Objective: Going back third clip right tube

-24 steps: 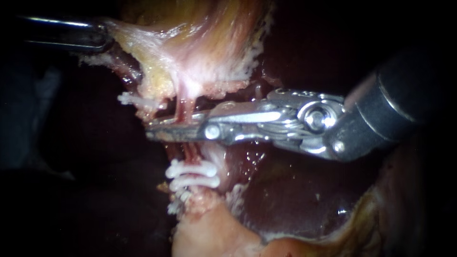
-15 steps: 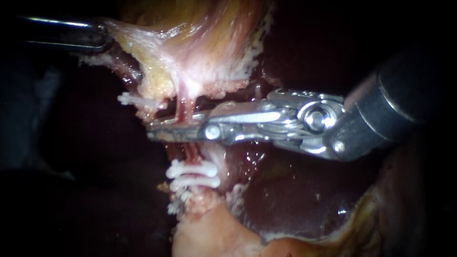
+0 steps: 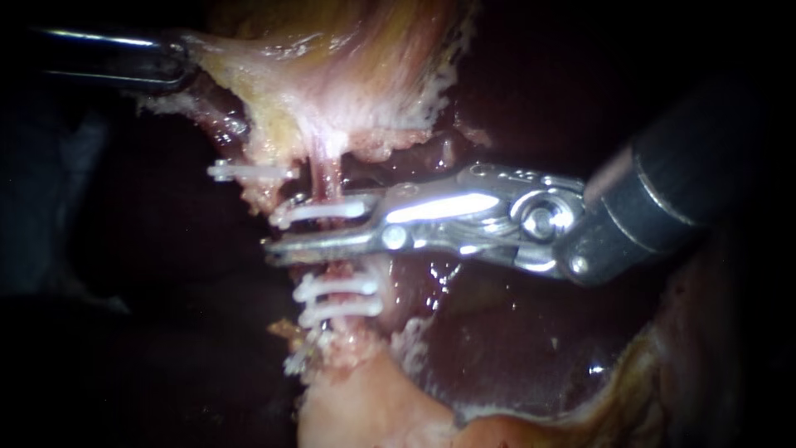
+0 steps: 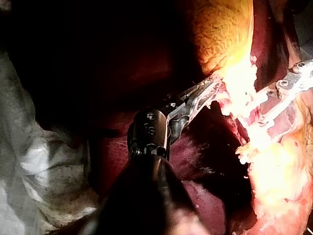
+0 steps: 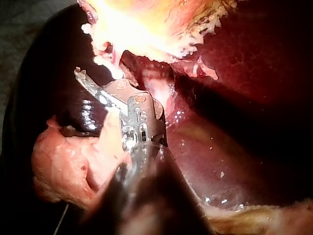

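My right instrument point(image 3: 278, 234) comes in from the right, its jaws open around a thin pink tube point(image 3: 326, 176) that runs down from the gallbladder point(image 3: 348, 91). A white clip point(image 3: 319, 211) sits across that tube, just above the lower jaw. Two more white clips point(image 3: 336, 300) lie lower on the same strand. Another white clip point(image 3: 245, 172) sticks out to the left. My left instrument point(image 3: 178, 62) is shut on the gallbladder's pale edge at the upper left. In the left wrist view its jaws grip that pale tissue point(image 4: 220, 88).
Dark red liver point(image 3: 514, 340) lies under and to the right of the tube. Pale fatty tissue point(image 3: 365, 406) bulges below the clips. The right wrist view shows my right instrument point(image 5: 93, 85) beside the liver point(image 5: 234, 63) and a pale tissue lump point(image 5: 73, 166).
The right instrument's jaws, earlier shut across the tube, have opened and drawn slightly back to the right. A white clip now shows on the tube where they were.
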Action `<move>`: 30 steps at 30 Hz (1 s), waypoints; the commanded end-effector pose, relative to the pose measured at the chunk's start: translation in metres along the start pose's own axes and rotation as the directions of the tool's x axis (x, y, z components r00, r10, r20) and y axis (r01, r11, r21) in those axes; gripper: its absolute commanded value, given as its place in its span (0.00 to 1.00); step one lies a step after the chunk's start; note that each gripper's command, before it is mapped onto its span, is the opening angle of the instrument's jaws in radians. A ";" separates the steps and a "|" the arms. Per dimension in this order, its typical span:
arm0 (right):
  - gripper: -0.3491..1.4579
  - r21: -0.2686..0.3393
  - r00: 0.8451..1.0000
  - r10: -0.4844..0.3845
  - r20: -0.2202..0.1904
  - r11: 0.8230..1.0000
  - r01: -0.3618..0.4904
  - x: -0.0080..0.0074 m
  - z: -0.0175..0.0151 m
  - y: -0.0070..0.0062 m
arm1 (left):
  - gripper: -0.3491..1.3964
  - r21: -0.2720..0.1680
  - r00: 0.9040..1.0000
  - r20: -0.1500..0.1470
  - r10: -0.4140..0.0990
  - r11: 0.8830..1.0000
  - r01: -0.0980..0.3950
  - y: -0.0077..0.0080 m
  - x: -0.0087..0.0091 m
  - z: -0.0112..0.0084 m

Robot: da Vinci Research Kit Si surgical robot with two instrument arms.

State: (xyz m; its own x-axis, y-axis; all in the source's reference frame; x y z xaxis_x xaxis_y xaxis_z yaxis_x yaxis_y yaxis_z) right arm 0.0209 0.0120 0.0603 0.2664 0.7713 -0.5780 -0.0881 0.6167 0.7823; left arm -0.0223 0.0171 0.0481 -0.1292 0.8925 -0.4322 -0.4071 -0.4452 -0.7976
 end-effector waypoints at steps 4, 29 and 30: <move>0.47 -0.044 0.994 -0.113 0.003 0.993 0.113 -0.0009 -0.0001 0.0012 | 0.00 0.001 1.000 0.000 0.000 1.000 0.000 0.0000 -0.0001 0.0000; 0.47 0.020 0.884 -0.467 0.020 0.884 0.467 -0.0039 -0.0137 -0.0003 | 0.00 -0.001 1.000 0.001 0.001 1.000 -0.001 -0.0001 -0.0001 -0.0002; 0.47 0.025 0.878 -0.479 0.020 0.878 0.478 -0.0041 -0.0143 -0.0003 | 0.00 -0.001 1.000 0.001 0.001 1.000 -0.001 -0.0001 -0.0001 -0.0002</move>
State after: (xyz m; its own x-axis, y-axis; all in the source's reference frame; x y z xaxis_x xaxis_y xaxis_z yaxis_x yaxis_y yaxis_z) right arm 0.0057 0.0109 0.0591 0.2949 0.3723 -0.8800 0.0773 0.9087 0.4103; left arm -0.0221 0.0170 0.0482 -0.1300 0.8922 -0.4326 -0.4069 -0.4458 -0.7973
